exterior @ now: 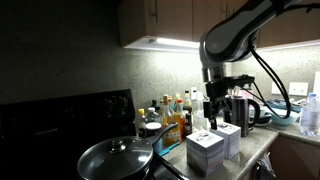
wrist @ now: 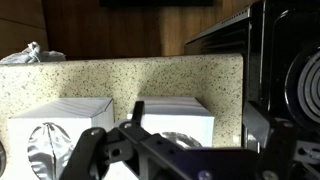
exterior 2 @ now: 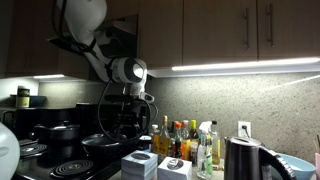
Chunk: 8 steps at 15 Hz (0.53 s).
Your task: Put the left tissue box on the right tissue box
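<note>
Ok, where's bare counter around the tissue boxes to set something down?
Bare: the speckled counter strip past the left tissue box and right tissue box, seen in the wrist view. Crowded: bottles behind them, lidded pan beside, kettle opposite.

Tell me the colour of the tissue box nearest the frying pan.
Pale grey-white tissue box, faint darker print on its side; clearest in an exterior view.
</note>
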Each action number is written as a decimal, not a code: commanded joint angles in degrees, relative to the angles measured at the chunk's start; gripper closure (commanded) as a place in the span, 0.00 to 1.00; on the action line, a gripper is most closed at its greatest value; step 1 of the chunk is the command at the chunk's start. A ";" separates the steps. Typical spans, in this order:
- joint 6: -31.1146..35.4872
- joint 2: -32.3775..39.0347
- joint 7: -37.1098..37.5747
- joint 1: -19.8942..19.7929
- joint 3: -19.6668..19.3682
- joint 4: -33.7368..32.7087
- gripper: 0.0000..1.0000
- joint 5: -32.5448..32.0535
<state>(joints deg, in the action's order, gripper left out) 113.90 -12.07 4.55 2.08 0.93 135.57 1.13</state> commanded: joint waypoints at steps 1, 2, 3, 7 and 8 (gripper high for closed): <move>0.43 6.06 -1.08 -1.10 -0.29 -4.19 0.00 -1.77; 0.34 7.58 -0.92 -1.17 -0.29 -5.30 0.00 -2.42; 0.68 9.11 -1.16 -1.18 -0.41 -6.36 0.00 -2.86; -0.10 10.23 -0.04 -0.87 -0.59 -7.29 0.00 -1.73; -0.11 11.17 -0.03 -0.87 -0.64 -7.98 0.00 -1.73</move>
<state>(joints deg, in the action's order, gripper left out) 113.92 -0.89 4.54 1.52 -0.01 127.67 -0.60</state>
